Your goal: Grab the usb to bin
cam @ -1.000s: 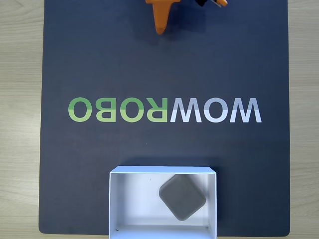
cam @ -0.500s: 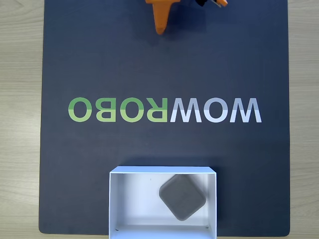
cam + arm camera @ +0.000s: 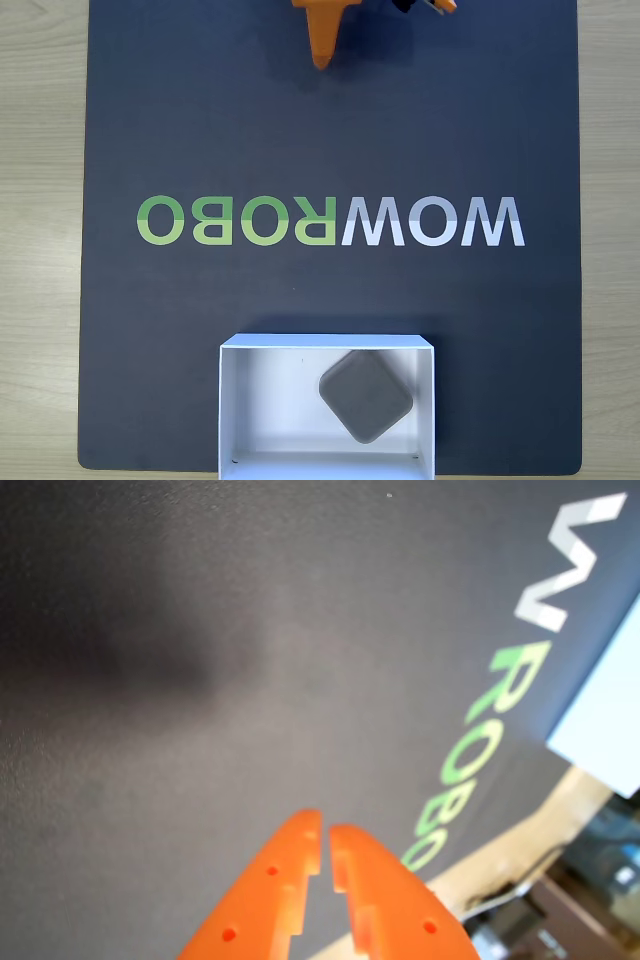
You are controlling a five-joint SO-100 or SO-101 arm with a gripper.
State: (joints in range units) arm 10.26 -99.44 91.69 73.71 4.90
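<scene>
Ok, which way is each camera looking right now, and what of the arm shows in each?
Fixed view: sits above, looking straight down on the dark mat, with the bin and the usb inside it at the bottom edge; the orange end effector pokes in at the top edge.
Wrist view: rides on the arm, looking forward and down over the mat; the end effector tips, almost closed, enter from the bottom.
Shared: the mat, its WOWROBO lettering, the bin's corner and the end effector.

top-down camera (wrist camera low)
</scene>
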